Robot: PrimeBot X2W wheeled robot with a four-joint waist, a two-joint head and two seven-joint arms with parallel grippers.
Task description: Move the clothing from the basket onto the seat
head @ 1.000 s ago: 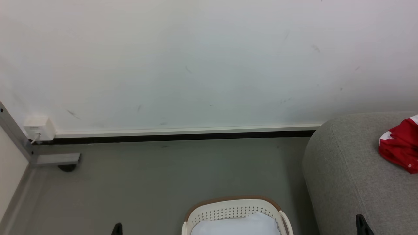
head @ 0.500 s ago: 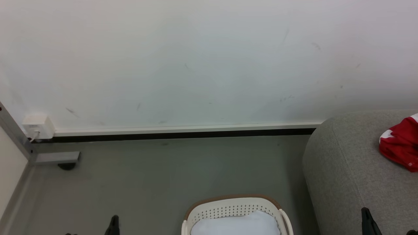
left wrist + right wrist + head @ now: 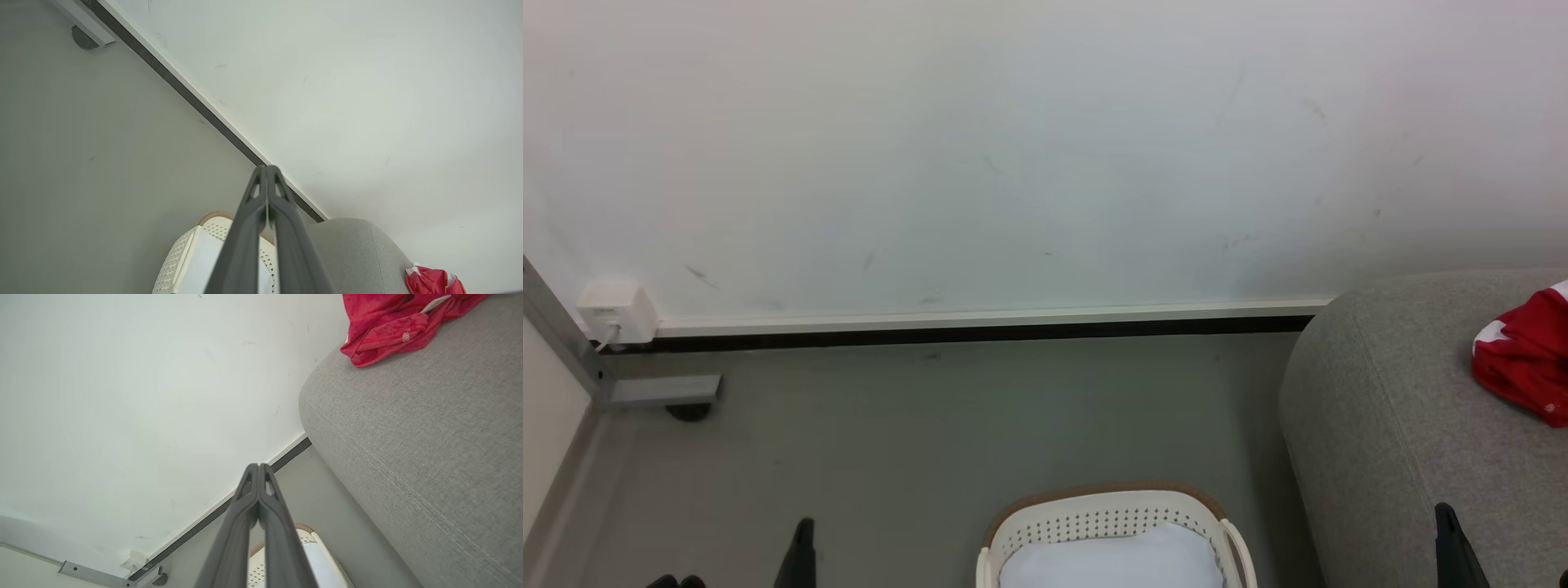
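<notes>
Red clothing (image 3: 1525, 359) with white patches lies bunched on the grey seat (image 3: 1388, 425) at the right; it also shows as red clothing (image 3: 392, 322) on the seat (image 3: 412, 437) and as clothing (image 3: 433, 281). The cream basket (image 3: 1107, 523) with a brown rim stands on the floor at bottom centre, a plain white pad (image 3: 1115, 563) inside it. My left gripper (image 3: 805, 527) pokes up at lower left, shut and empty, left of the basket. My right gripper (image 3: 1445, 514) rises at lower right over the seat's front, shut and empty. Both wrist views show the fingers pressed together: left gripper (image 3: 266, 167), right gripper (image 3: 258, 465).
A white wall (image 3: 1013, 163) with a dark skirting strip runs behind the grey floor (image 3: 890, 433). At the left stand a grey metal frame foot (image 3: 662, 392) and a white wall socket box (image 3: 613, 314).
Both grippers' tips have risen a little higher into the head view. The head view has shifted slightly, so the scene sits a bit higher.
</notes>
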